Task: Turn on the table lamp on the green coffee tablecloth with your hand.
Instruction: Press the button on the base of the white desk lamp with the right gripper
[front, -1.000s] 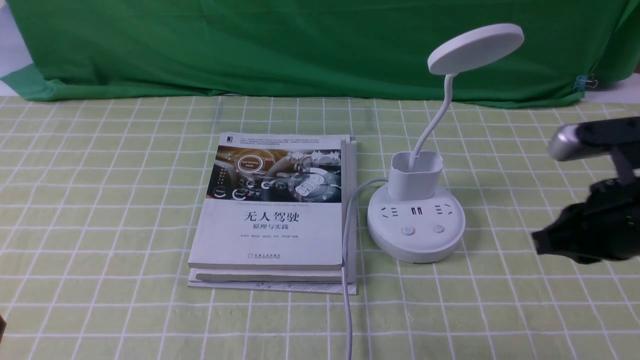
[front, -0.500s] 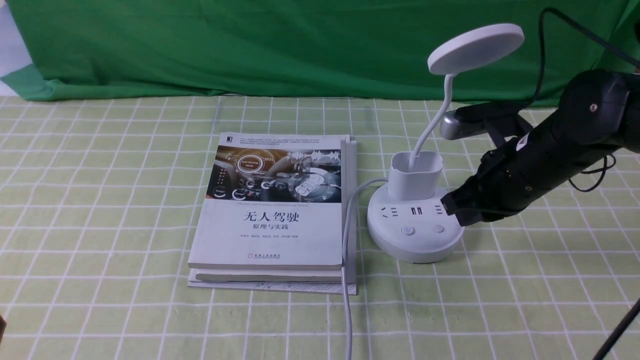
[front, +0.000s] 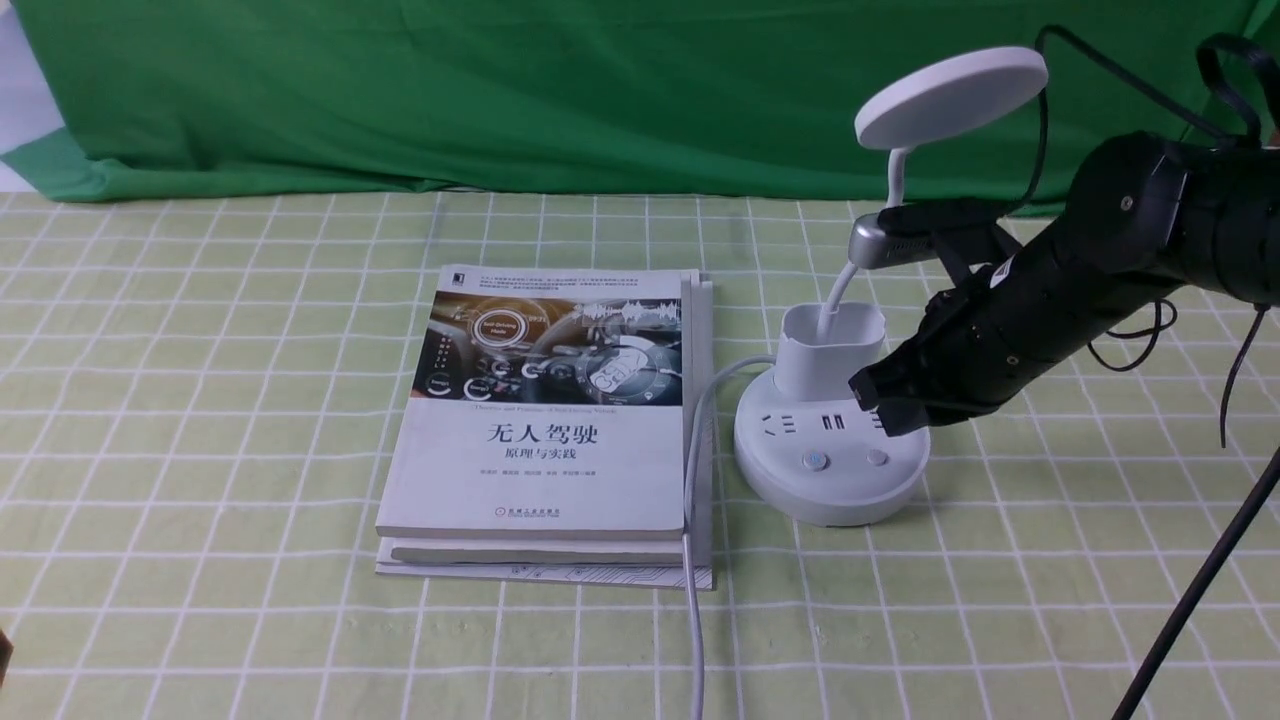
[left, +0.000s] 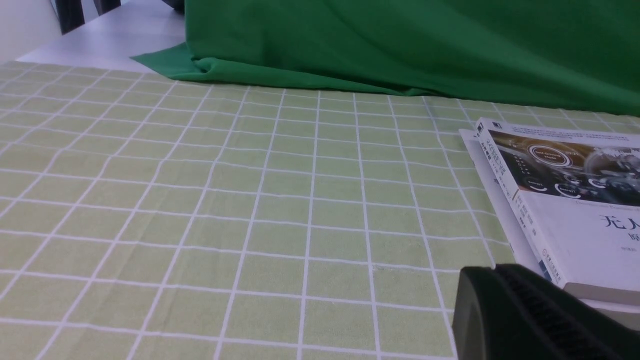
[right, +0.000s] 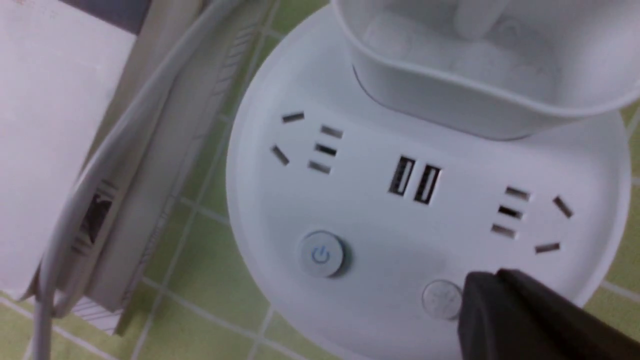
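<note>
Checked cloth (front: 250, 480) below; right jaws (right: 520, 315) clenched, left jaws (left: 520, 310) seemingly closed, both empty.

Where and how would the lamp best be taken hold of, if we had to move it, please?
I'd grip the lamp by its cup, one jaw inside and one outside the front wall, coming from above: its mouth is open and upright, though the head overhangs nearby. The neck looks thin and bendy.

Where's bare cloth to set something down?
Left of the books, out to the front view's left edge; also the strip in front of the lamp base, right of its cord. Crowded: between books and base, where the cord runs.
</note>
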